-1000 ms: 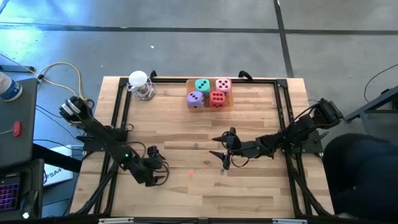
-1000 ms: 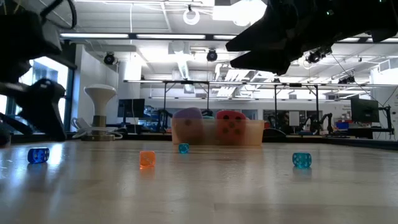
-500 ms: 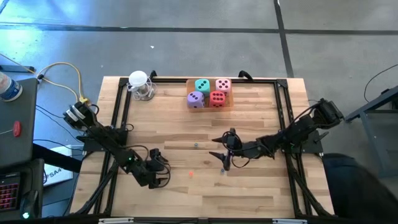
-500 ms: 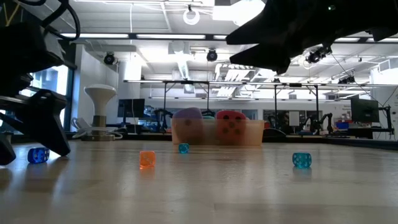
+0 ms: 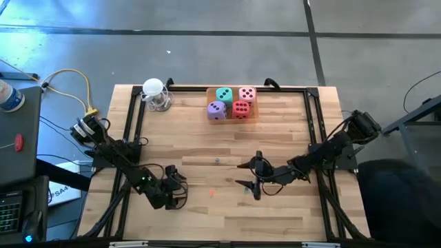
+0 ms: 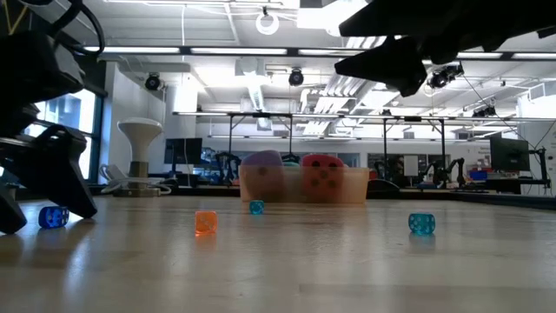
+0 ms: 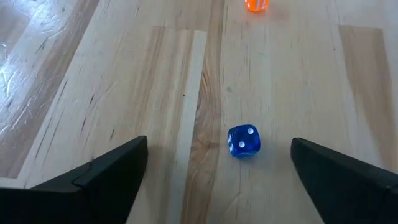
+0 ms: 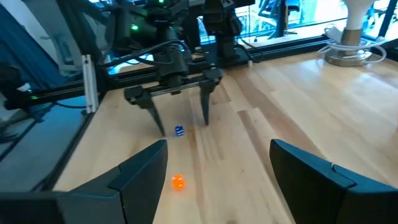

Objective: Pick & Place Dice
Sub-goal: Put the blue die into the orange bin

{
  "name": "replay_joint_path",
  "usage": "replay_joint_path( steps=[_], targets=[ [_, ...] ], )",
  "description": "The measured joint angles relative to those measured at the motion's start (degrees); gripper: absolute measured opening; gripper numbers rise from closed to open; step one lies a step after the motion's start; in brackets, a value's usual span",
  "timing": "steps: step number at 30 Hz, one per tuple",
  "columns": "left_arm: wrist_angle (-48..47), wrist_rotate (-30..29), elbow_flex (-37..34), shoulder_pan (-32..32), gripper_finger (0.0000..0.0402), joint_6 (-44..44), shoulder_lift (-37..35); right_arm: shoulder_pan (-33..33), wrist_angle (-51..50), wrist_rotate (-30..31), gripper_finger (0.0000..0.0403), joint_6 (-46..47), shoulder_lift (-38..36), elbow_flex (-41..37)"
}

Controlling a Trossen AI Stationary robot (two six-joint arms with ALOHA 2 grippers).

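The four soft dice, teal [image 5: 224, 94], pink [image 5: 247, 94], purple [image 5: 216, 109] and red [image 5: 240, 109], sit packed together in a shallow tray [image 5: 256, 110] at the table's far middle; no gripper is near them. My left gripper [image 5: 181, 193] is low at the near left, open. Its fingers stand on either side of a tiny blue die [image 7: 244, 140] without touching it, as the right wrist view also shows [image 8: 179, 130]. My right gripper [image 5: 241, 175] hangs open above the table's middle, with nothing between its fingers.
Other tiny dice lie loose on the wood: an orange one [image 6: 206, 223], a teal one [image 6: 421, 223] and a smaller teal one [image 6: 257, 208]. A white stand with a round top [image 5: 156, 94] is at the far left. A black frame [image 5: 131, 131] borders the table.
My left gripper has come down toward the table, still open, so its fingertips now stand level with the tiny blue die, one on each side. My right gripper has swung a little toward the near edge, staying raised and open.
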Motion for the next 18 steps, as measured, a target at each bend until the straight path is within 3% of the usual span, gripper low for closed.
replay_joint_path(
  steps=[11,18],
  targets=[
    [0.31,-1.77,0.04,-1.74,0.0224,-0.45,1.35,0.86,1.14,0.06,0.0275,2.34,0.00,0.00],
    [0.20,-3.37,0.02,-1.84,0.0165,-0.41,1.40,0.86,1.15,0.06,0.0275,2.36,0.00,0.00]
  ],
)
